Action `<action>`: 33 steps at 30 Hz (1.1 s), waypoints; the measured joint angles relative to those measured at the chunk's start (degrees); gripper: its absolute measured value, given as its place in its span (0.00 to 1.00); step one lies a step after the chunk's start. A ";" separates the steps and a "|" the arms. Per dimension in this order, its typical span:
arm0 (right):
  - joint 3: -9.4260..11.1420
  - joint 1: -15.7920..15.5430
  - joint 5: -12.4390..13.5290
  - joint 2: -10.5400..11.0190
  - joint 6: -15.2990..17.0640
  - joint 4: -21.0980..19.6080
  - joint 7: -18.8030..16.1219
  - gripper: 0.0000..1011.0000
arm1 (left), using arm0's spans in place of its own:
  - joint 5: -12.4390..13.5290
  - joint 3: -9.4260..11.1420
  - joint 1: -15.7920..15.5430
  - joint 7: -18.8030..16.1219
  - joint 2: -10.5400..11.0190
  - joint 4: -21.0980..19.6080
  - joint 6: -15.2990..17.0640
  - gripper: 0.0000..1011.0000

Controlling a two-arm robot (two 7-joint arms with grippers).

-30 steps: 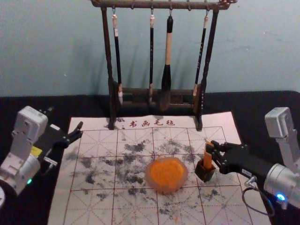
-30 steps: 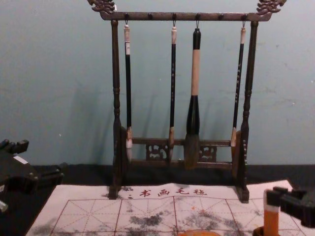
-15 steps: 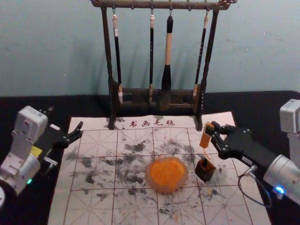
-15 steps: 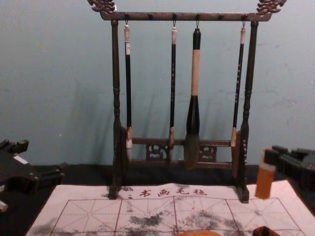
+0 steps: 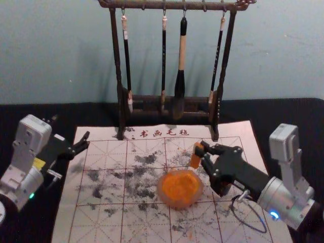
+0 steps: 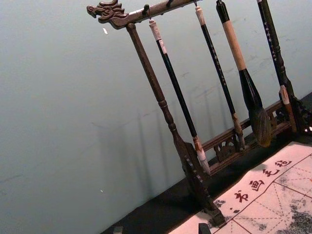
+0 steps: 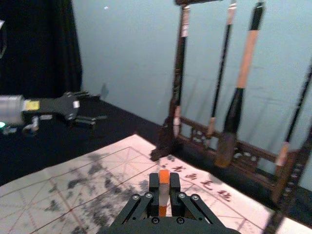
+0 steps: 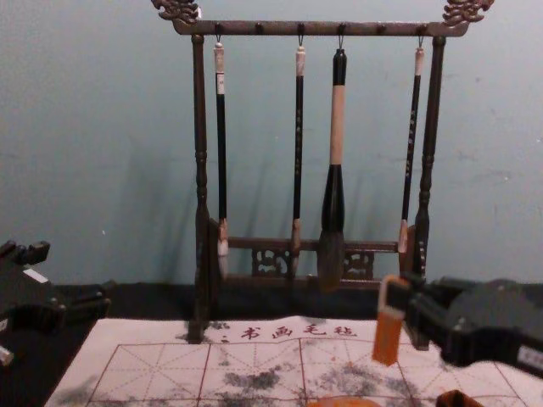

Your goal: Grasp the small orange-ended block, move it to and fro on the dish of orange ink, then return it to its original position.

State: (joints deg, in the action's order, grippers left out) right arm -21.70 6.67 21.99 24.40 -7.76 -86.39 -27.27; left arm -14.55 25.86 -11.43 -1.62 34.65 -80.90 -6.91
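Largest first, with the dish of orange ink (image 5: 179, 186) as the landmark: a black-covered table (image 5: 38, 114) runs around and beyond it, and a printed mat (image 5: 104, 223) lies under it. The mat is ruled in red squares, smudged with grey and black ink, and has a line of red characters along its far edge.

Beyond the dish, a dark wooden rack (image 5: 120, 76) stands upright with four brushes hanging from it. The thick brush (image 5: 180, 71) hangs straight beyond the dish. Two thin ones (image 5: 127, 66) (image 5: 163, 61) hang farther left, and another (image 5: 217, 61) farther right.

The right gripper (image 5: 201, 150) reaches in from the right of the dish, its tips just past the dish's far right side. In the right wrist view its jaws are closed on the orange-ended block, one on each side. The left gripper (image 5: 87, 140) sits well apart to the left of the dish, near the mat's left edge, its jaws spread with nothing between them.

The small dark holder (image 8: 458, 398) is on the mat, near the dish on its right; the right gripper covers most of it in the head view.

Smallest is the orange-ended block (image 5: 195, 157), slightly tilted, its orange lower end pointing down. It seems to hang above the mat just beyond the dish and a little to its right, though its exact height is hard to judge.
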 joint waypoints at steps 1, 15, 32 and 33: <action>-0.22 0.08 -0.24 -0.07 -0.18 0.20 -0.18 0.08 | 0.00 0.00 0.00 0.00 0.00 0.00 0.00 0.99; -3.10 0.74 -2.92 -0.41 -1.43 2.44 -3.14 0.08 | 0.00 0.00 0.00 0.00 0.00 0.00 0.00 0.99; -5.54 3.00 -4.74 -1.05 -0.02 5.23 -4.25 0.08 | 0.00 0.00 0.00 0.00 0.00 0.00 0.00 0.99; -5.62 3.13 -4.77 -1.13 0.03 5.45 -4.26 0.08 | 0.00 0.00 0.00 0.00 0.00 0.00 0.00 0.99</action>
State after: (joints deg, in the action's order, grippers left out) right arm -27.32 9.79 17.22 23.27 -7.74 -80.94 -31.53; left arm -14.55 25.86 -11.43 -1.62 34.65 -80.90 -6.91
